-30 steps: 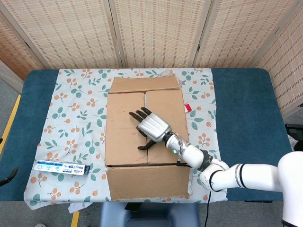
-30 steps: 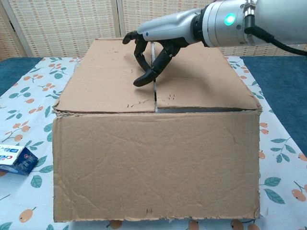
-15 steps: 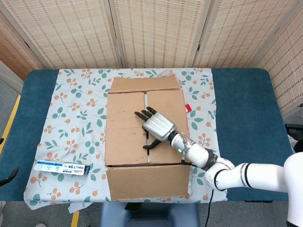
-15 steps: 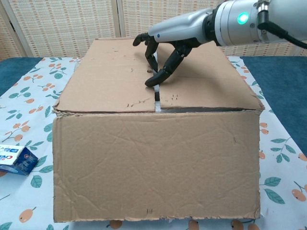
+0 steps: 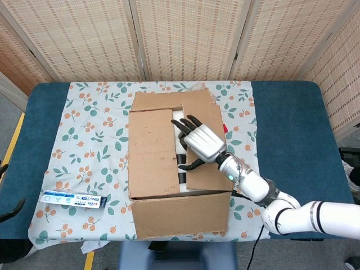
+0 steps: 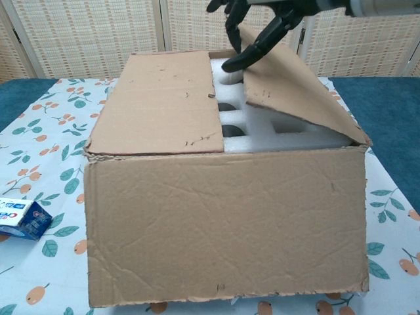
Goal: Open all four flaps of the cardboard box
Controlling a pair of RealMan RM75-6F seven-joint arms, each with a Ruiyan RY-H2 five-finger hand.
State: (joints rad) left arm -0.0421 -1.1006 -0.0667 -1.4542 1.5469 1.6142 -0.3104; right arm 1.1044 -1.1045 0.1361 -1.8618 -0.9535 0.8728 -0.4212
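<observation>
Right hand [image 5: 201, 142] at the inner edge of the right flap [image 6: 289, 88], fingers curled under that edge from the centre seam and the back of the hand above the panel; the flap is gripped and tilted up, its free edge raised and its hinge along the right wall of the box [image 6: 223, 230]. Gripping at the seam gives the hand the only free edge to lift, so the panel can swing outward about its fold. White foam [image 6: 282, 134] with dark round recesses shows in the opened gap. The left flap [image 5: 151, 152] lies flat, closed and untouched. The near flap [image 5: 180, 212] and far flap [image 5: 160, 100] are already folded outward, seen best in the head view. The box sits mid-table on a floral cloth [image 5: 84, 140], in front of the robot. A small blue carton [image 5: 75, 198] lies on the cloth well to the left of the box. The left hand appears only at the far left edge of the head view.
</observation>
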